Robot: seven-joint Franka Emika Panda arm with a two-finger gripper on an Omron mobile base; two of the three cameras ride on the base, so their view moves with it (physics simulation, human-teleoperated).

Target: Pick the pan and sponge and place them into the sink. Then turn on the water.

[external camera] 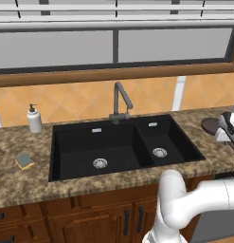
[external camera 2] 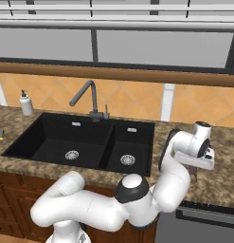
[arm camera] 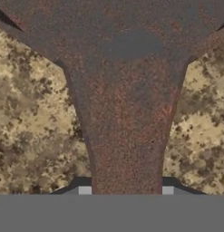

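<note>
On the granite counter the sponge lies far left near the soap dispenser, the black sink sits mid-counter under its dry faucet, and at the right the gripper straddles the pan handle, fingers against its sides, apparently clamped.

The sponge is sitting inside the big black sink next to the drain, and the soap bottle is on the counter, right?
Not quite. The sponge lies on the counter left of the sink, not inside it, as the left base view shows. The soap bottle is on the counter.
</note>
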